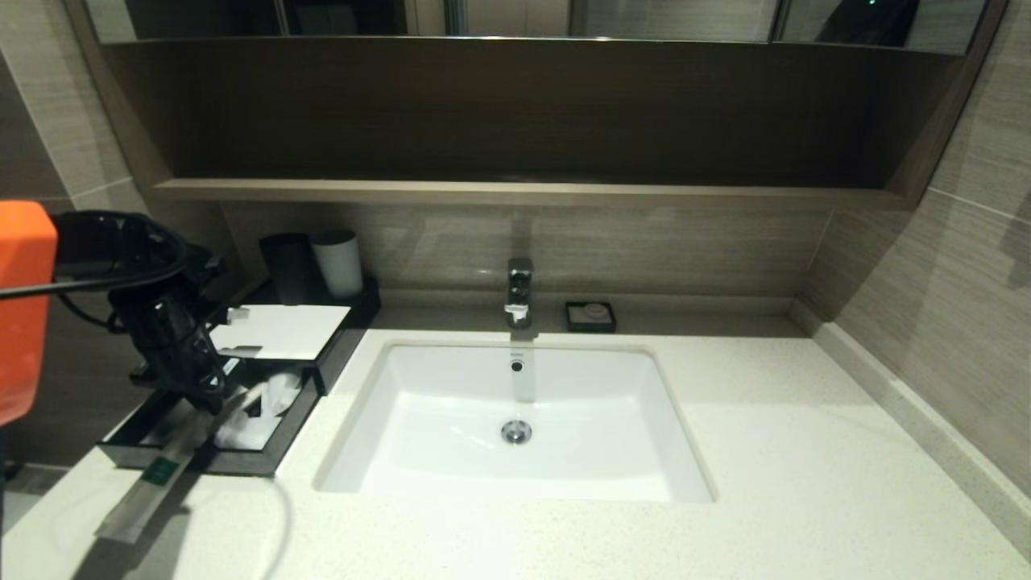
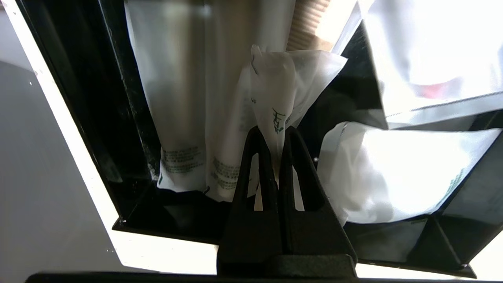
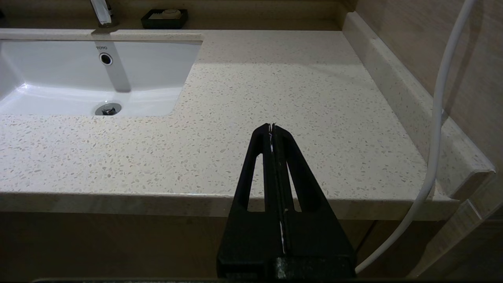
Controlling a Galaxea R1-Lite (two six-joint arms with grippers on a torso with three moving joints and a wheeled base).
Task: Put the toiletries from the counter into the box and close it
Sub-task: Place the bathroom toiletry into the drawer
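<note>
Left wrist view: left gripper (image 2: 275, 135) pinches a wrapped stick (image 2: 283, 90), hiding its lower end.

We are in a bathroom, likely a hotel's. The speckled cream stone desk (image 1: 805, 451) holds a white undermount sink (image 1: 515, 419) with a chrome faucet (image 1: 519, 292) at its twelve o'clock. A soap dish (image 1: 590, 316) sits at one o'clock, two cups (image 1: 314, 264) and a black amenity box (image 1: 266, 379) of wrapped toiletries (image 1: 250, 419) at ten o'clock. A wooden shelf (image 1: 523, 192) and mirror (image 1: 523, 16) hang above.

faucet (image 1: 519, 292), soap dish (image 1: 590, 316), two cups (image 1: 312, 264)
</note>
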